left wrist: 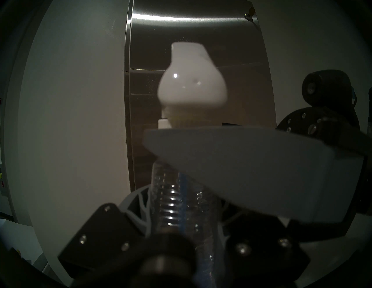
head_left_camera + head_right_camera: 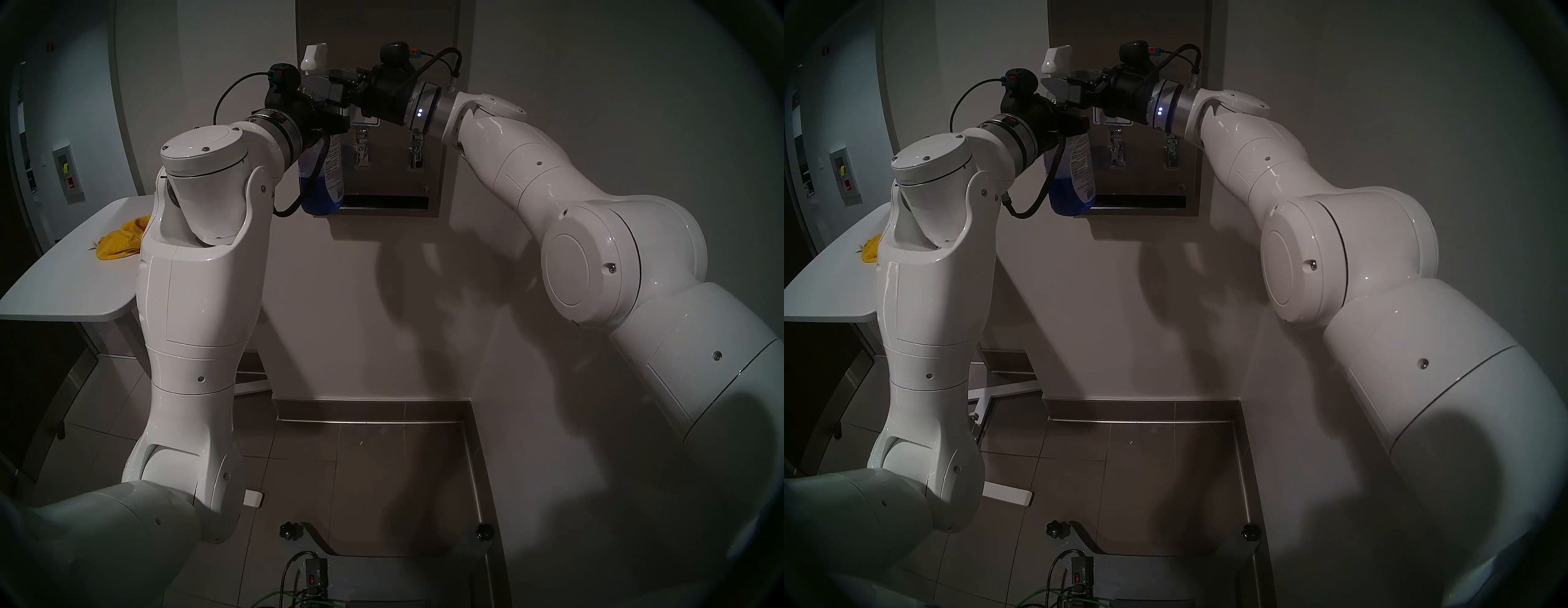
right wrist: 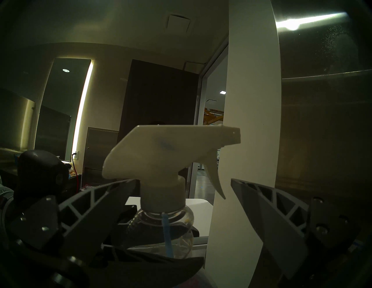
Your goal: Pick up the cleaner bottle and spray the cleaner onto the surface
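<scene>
Spray bottle held upright in front of steel wall dispenser, both arms raised.

Left gripper (image 2: pixel 329 121) clamped on the neck of the cleaner bottle (image 2: pixel 324 178); blue cleaner (image 2: pixel 314 197) fills its lower part, white trigger nozzle (image 3: pixel 171 154) pointing at the brushed dispenser front (image 2: pixel 424 55). Right gripper (image 3: pixel 181 201) spread wide, fingers either side of the trigger, not touching it. Yellow cloth (image 2: pixel 121 242) lies on the white table (image 2: pixel 55 288).

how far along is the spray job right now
Done: the cleaner bottle is picked up, held upright by the shut left gripper facing the steel dispenser front. In hand: the open right gripper straddles the white trigger head. Left: squeezing the trigger; only faint specks show on the steel.
</scene>
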`<state>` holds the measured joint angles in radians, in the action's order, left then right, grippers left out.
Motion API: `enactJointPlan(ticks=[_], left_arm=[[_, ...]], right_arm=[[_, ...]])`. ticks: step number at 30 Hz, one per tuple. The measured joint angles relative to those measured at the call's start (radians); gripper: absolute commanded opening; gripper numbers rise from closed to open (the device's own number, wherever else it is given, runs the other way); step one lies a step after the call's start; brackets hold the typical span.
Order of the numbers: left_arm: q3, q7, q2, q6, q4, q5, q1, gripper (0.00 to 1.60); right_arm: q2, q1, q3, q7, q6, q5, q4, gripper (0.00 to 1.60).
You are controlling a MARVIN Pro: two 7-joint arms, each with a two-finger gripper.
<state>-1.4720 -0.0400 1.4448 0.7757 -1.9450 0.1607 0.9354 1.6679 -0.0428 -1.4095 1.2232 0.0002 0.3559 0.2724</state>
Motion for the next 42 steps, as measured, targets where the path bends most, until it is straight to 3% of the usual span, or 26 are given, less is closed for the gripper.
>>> enactJointPlan(ticks=[3,5,6,8,10,12,14,16,21,23,31,32,33,35,36,37,42], left_arm=[[-0.001,-0.001,0.001,0.000,0.000,-0.002,0.001,0.00],[-0.002,-0.002,0.002,0.000,0.000,-0.003,0.001,0.00],[-0.002,-0.002,0.002,0.001,0.000,-0.004,0.001,0.00],[-0.002,-0.003,0.002,0.001,0.001,-0.006,0.002,0.00],[-0.004,-0.003,0.003,0.001,0.000,-0.007,0.002,0.00],[-0.004,-0.005,0.003,0.001,-0.002,-0.008,0.003,0.00],[-0.005,-0.006,0.004,0.001,-0.002,-0.009,0.003,0.00],[-0.005,-0.006,0.005,0.001,-0.002,-0.011,0.004,0.00],[-0.006,-0.007,0.006,0.001,0.001,-0.016,0.004,0.00],[-0.006,-0.008,0.007,0.001,0.001,-0.018,0.005,0.00],[-0.008,-0.014,0.011,0.001,0.001,-0.022,0.006,0.00],[-0.008,-0.015,0.011,0.001,0.001,-0.023,0.006,0.00],[-0.009,-0.015,0.012,0.001,0.001,-0.023,0.007,0.00],[-0.009,-0.017,0.012,0.001,-0.001,-0.024,0.008,0.00],[-0.009,-0.018,0.013,0.001,-0.001,-0.025,0.008,0.00],[-0.009,-0.019,0.014,0.001,0.000,-0.026,0.008,0.00],[-0.011,-0.020,0.015,0.002,0.001,-0.030,0.008,0.00]], right_arm=[[0.008,0.005,0.001,-0.002,-0.003,-0.001,-0.006,1.60],[0.015,0.010,0.003,-0.002,-0.005,-0.003,-0.012,1.32],[0.017,0.011,0.003,-0.002,-0.006,-0.003,-0.013,1.30],[0.021,0.015,0.004,-0.004,-0.009,-0.004,-0.019,1.09],[0.022,0.018,0.004,-0.007,-0.011,-0.005,-0.023,0.69],[0.021,0.021,0.004,-0.012,-0.013,-0.005,-0.028,0.51],[0.021,0.024,0.004,-0.010,-0.015,-0.006,-0.033,0.09],[0.022,0.025,0.005,-0.003,-0.017,-0.006,-0.036,0.00],[0.023,0.029,0.005,0.016,-0.021,-0.007,-0.046,0.00],[0.023,0.030,0.005,0.020,-0.024,-0.007,-0.050,1.60],[0.023,0.035,0.004,0.034,-0.036,-0.007,-0.064,1.60],[0.023,0.036,0.003,0.035,-0.037,-0.007,-0.066,0.19],[0.022,0.037,0.003,0.037,-0.038,-0.007,-0.068,0.00],[0.020,0.039,0.002,0.035,-0.040,-0.006,-0.072,0.00],[0.020,0.040,0.002,0.037,-0.041,-0.007,-0.073,0.48],[0.019,0.040,0.002,0.040,-0.042,-0.007,-0.075,1.60],[0.019,0.042,0.002,0.047,-0.046,-0.007,-0.082,1.60]])
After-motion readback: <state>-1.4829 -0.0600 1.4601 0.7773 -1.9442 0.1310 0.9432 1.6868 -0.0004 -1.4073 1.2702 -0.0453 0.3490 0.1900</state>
